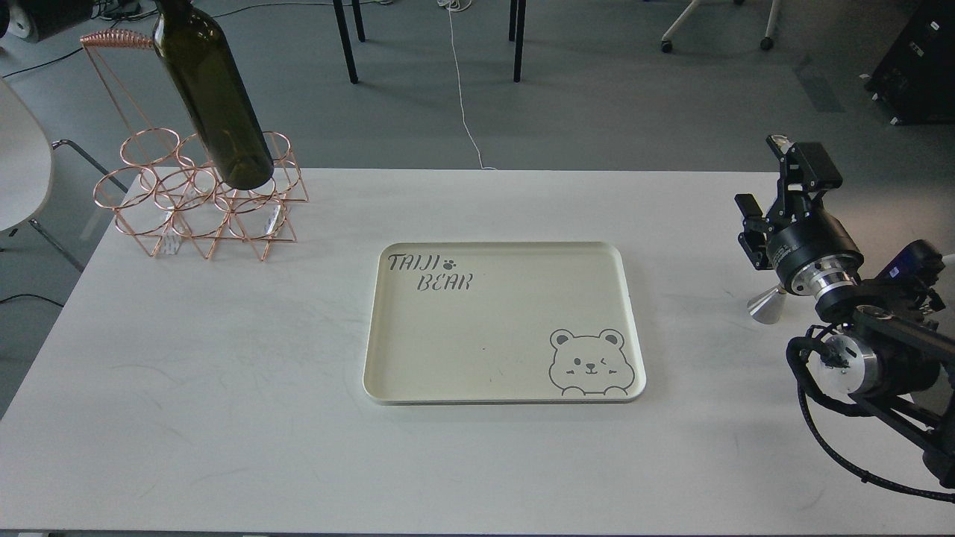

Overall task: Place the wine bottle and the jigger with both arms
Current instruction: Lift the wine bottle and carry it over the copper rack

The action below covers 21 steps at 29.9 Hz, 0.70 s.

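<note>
The dark olive-green wine bottle (213,89) is held tilted in my left gripper over a copper wire rack (201,209) at the table's far left, and its neck runs out of the top of the view. The shiny steel jigger (765,304) stands upright on the table at the right, partly hidden behind my right wrist. My right gripper (768,186) hangs above and just beyond the jigger, its fingers apart and holding nothing. Part of my left arm shows at the top left corner, but the gripper's fingers are out of view.
A cream tray (388,321) printed with "TAIJI BEAR" and a bear face lies in the middle of the white table (224,418). A white chair (22,164) stands off the left edge. Chair legs and cables are on the floor beyond.
</note>
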### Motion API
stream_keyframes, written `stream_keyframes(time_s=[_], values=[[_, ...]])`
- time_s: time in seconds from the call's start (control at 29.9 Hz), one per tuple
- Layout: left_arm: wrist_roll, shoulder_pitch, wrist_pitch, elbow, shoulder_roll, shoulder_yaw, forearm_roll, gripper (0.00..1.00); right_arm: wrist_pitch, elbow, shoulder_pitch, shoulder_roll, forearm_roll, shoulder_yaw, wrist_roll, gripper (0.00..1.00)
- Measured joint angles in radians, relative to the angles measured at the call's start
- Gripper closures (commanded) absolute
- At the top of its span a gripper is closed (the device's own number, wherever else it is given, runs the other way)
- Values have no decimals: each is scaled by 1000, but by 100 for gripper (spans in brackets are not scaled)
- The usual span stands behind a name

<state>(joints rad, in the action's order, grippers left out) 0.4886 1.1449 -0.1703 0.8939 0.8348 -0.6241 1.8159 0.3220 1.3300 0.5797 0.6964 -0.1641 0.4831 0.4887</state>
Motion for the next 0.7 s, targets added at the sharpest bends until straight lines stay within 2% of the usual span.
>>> stream_keyframes(time_s=[0.7], values=[[0,-3,16,-27,-6,40,-10,95,-1,0,0,0,0,-2,0,4]])
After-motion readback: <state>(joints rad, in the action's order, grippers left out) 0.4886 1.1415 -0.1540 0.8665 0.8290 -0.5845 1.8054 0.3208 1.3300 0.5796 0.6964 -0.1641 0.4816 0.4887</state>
